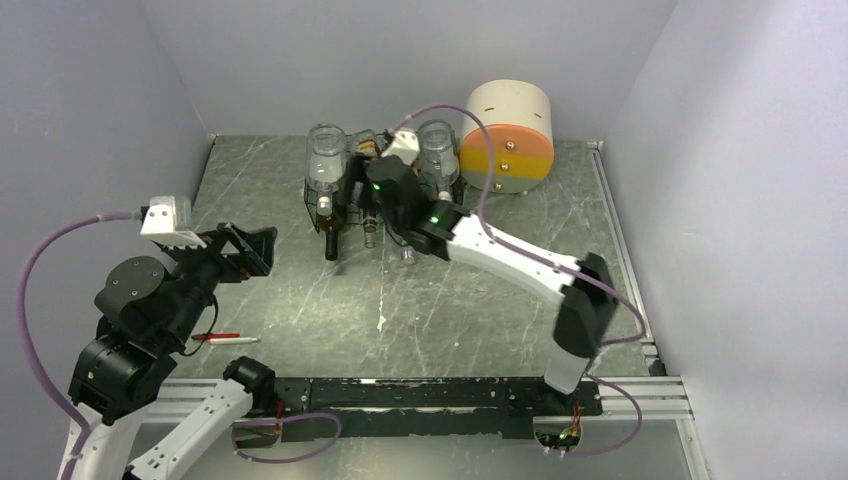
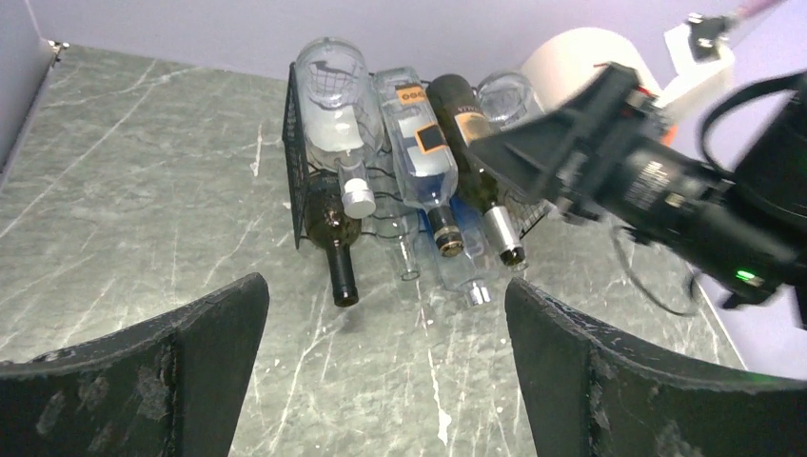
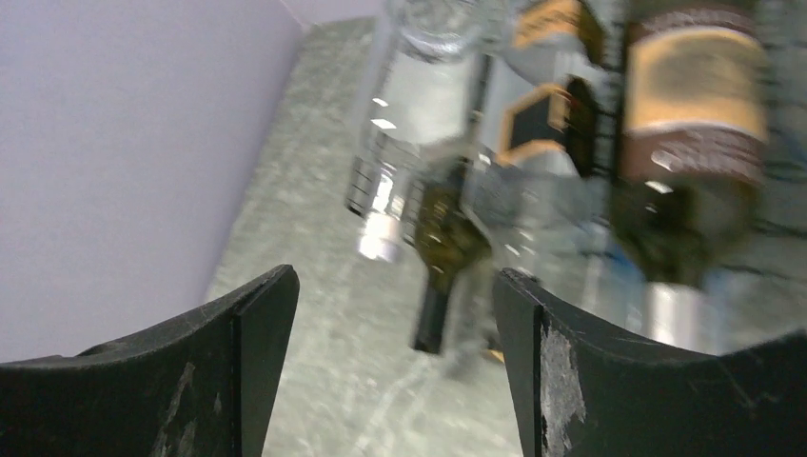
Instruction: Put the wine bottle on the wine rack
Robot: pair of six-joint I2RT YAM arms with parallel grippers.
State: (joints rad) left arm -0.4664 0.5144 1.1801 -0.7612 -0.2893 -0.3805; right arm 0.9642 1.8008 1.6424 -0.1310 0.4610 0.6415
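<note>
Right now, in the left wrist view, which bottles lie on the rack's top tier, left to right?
Clear bottle with silver cap → clear bottle with orange-and-black label → dark bottle with silver foil neck → clear bottle partly behind the right gripper.

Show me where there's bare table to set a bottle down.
Bare: the table between wine rack and near rail; the back-left corner beside the rack; the strip right of the right arm, before the drawer unit. Crowded: the rack's front, with bottle necks and the right gripper.
</note>
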